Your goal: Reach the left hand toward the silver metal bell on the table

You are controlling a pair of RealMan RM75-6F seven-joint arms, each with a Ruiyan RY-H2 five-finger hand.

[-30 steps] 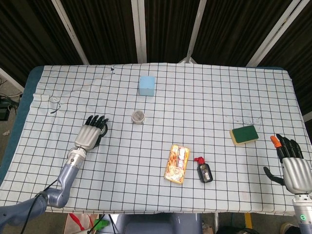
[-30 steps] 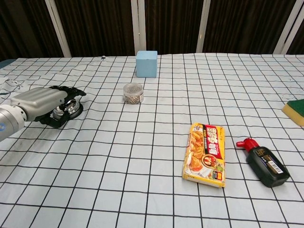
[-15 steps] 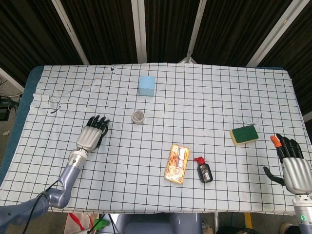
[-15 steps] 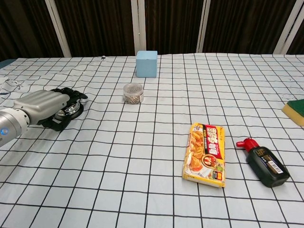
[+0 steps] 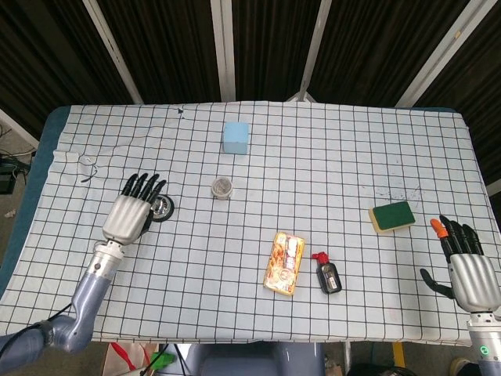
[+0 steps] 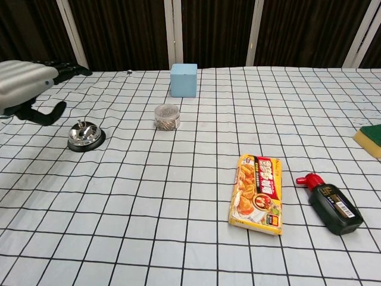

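The silver metal bell (image 6: 84, 135) on its black base stands on the checked cloth at the left; from the head view the bell (image 5: 163, 207) peeks out beside my fingers. My left hand (image 5: 129, 215) hovers above and just left of the bell, fingers stretched out and apart, holding nothing; in the chest view the left hand (image 6: 27, 83) is raised well clear of the table. My right hand (image 5: 468, 270) hovers above the table's near right corner, fingers extended, empty.
A small clear jar (image 5: 223, 187) sits right of the bell, a light blue cube (image 5: 236, 137) behind it. A yellow food packet (image 5: 285, 262), a black bottle with red cap (image 5: 327, 273) and a green sponge (image 5: 392, 216) lie toward the right.
My left hand has lifted off the bell and shifted left, uncovering it. The right hand has barely moved.
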